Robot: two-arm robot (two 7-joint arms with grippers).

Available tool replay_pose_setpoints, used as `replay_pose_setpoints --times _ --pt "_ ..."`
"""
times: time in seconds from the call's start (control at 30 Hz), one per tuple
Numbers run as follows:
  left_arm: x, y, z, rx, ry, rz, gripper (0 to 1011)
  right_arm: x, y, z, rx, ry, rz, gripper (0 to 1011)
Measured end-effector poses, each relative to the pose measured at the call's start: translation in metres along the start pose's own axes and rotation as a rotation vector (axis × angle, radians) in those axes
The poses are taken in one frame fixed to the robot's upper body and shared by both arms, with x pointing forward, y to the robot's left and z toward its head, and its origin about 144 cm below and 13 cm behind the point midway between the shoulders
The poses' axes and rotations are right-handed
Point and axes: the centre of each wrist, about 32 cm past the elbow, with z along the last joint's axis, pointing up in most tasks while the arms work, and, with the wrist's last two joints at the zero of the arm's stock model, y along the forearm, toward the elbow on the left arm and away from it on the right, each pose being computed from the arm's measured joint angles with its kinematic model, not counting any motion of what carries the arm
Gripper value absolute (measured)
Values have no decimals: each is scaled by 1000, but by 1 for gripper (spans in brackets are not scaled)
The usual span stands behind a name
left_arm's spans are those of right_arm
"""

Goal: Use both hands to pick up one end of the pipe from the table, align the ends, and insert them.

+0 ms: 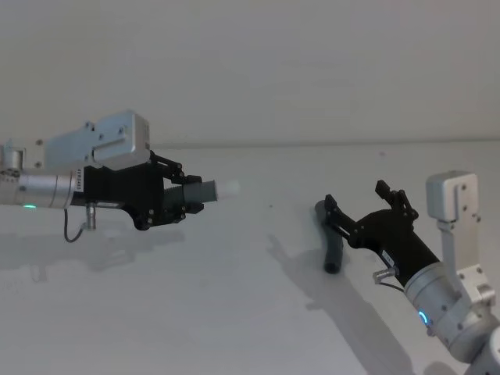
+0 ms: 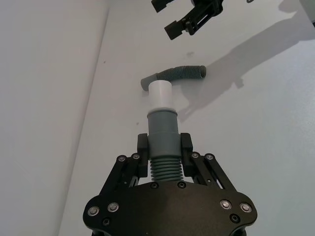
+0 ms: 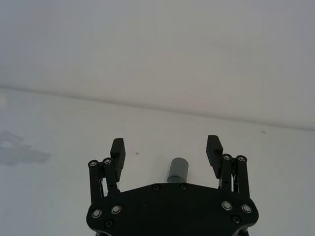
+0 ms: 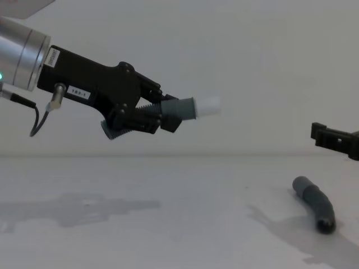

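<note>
Mid-left in the head view, our left gripper (image 1: 187, 197) pinches the white-tipped piece (image 1: 209, 191) in its fingers, aloft, tip pointing right. Lower right, our right gripper (image 1: 358, 199), fingers spread, hangs over the grey piece (image 1: 331, 242), which lies on the worktop (image 1: 234, 305) with its length running up-frame.

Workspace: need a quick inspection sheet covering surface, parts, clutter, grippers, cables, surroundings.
Surface: white table, bare apart from shadows.
Job's things: white-tipped pipe piece held in the air, tip pointing toward the robot's right; grey pipe piece, slightly bent, lying on the table.
Clutter: nothing seen.
Grippers: left gripper shut on the white-tipped pipe piece, well above the table; right gripper open, hovering over the grey pipe piece, not touching it.
Cables: thin cable looping under the left wrist, off the table.
Surroundings: plain pale wall behind the table.
</note>
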Motion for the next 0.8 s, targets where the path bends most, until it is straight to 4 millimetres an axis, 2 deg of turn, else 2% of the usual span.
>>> replay_pose_setpoints --times 0.33,0.8 --pt "0 1 0 1 -1 1 344 6 16 18 -103 11 25 1003" --pt "-1 1 0 2 -1 0 344 15 53 49 -300 28 74 1003"
